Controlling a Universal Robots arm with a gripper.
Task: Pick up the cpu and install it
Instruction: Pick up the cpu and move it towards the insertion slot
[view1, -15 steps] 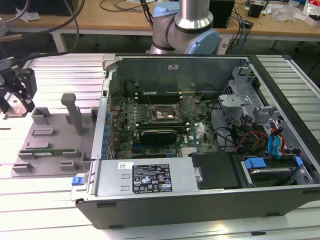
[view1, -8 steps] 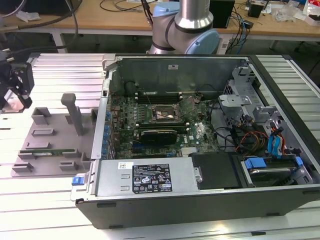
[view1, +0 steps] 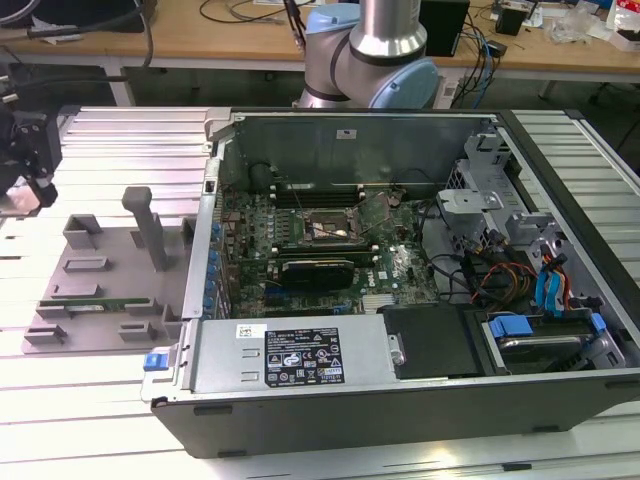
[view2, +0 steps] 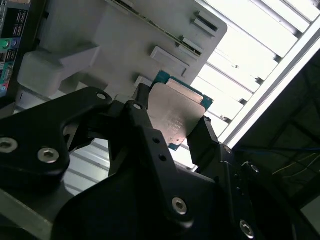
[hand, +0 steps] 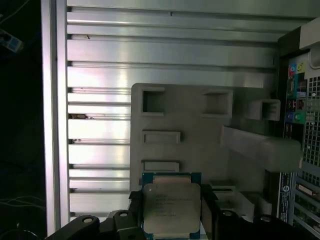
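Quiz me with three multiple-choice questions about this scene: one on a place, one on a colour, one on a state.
1. Where is the cpu? A on the wooden bench; B in the gripper, by the grey tray; C on the floor.
2. Its top is: A silver-grey; B red; C yellow.
3. The computer case is: A lidded; B upside down; C open.
Answers: B, the gripper clamps its edges in both wrist views; A, the metal top shines grey; C, the motherboard lies bare in the exterior view.
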